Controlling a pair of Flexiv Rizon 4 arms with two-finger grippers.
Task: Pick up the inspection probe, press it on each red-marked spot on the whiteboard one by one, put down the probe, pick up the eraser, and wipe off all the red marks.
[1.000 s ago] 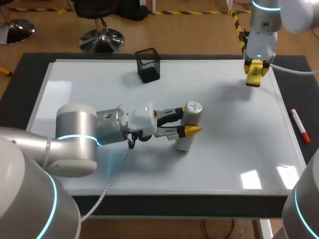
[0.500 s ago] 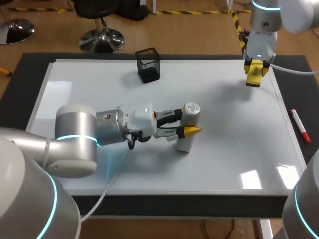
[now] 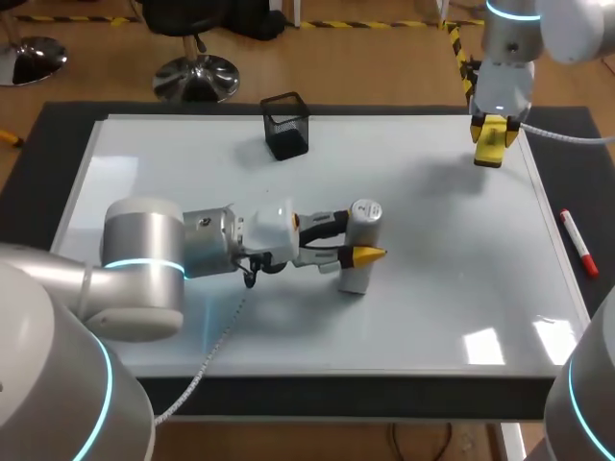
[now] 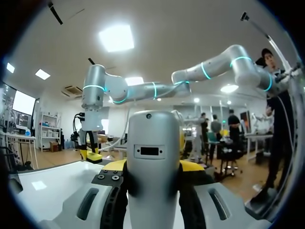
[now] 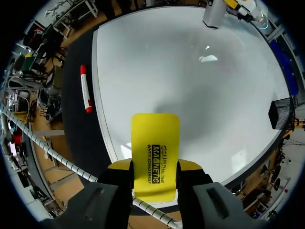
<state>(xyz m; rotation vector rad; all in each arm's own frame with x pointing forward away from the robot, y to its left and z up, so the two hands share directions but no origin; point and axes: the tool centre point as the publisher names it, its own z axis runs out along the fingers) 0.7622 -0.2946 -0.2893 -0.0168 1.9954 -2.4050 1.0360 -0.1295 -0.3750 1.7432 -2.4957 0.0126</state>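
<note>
The inspection probe (image 3: 365,213), a grey cylinder, stands upright near the middle of the whiteboard (image 3: 442,279), its foot on the board. My left gripper (image 3: 357,236) lies level over the board and is shut on the probe's body; the left wrist view shows the probe (image 4: 153,157) held between the yellow tips. My right gripper (image 3: 490,142) hangs over the board's far right corner, shut on the yellow eraser (image 3: 491,146). In the right wrist view the eraser (image 5: 155,148) sticks out from between the fingers, above the whiteboard (image 5: 167,62). I see no red marks on the board.
A black mesh pen cup (image 3: 286,125) stands at the board's far edge, left of centre. A red marker (image 3: 578,242) lies on the dark mat just past the board's right edge, seen too in the right wrist view as the marker (image 5: 85,88).
My left gripper has drawn the probe slightly to the left and nearer along the board. The right arm with the eraser has stayed still.
</note>
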